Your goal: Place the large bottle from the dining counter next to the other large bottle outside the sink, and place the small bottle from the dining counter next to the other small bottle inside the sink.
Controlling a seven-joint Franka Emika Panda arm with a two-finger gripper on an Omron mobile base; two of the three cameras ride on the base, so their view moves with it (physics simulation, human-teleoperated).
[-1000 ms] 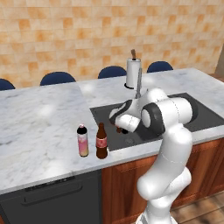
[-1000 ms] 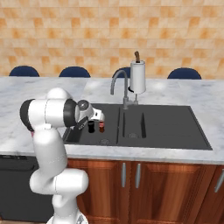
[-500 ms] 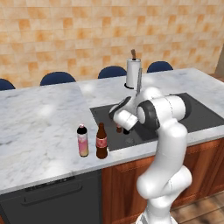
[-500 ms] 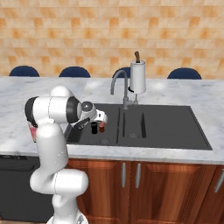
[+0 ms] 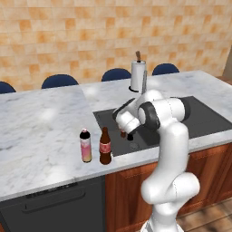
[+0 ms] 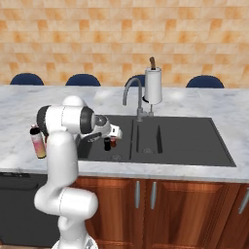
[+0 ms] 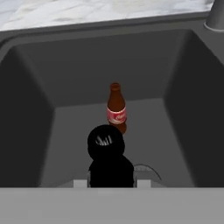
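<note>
My gripper [image 7: 110, 181] is shut on the small bottle [image 7: 107, 155], an all-black one, low inside the left basin of the dark grey sink [image 7: 39, 109]. Just beyond it a small brown bottle with a red label [image 7: 116, 109] stands upright on the basin floor. From the right base view the black bottle [image 6: 107, 144] and the small brown one [image 6: 114, 142] are almost side by side under my gripper [image 6: 108, 141]. On the counter left of the sink [image 5: 204, 122], the large brown bottle [image 5: 105, 146] stands right beside the pink dark-capped bottle [image 5: 85, 146].
A curved chrome faucet [image 6: 131, 95] and a paper towel holder [image 6: 153, 85] stand behind the sink [image 6: 194, 141]. Dark blue stools [image 5: 59, 81] line the far side of the marble counter [image 5: 41, 131]. The right basin lies beyond a low divider.
The hand has sunk slightly deeper into the left basin, still holding the black bottle. The bottles on the counter have not moved.
</note>
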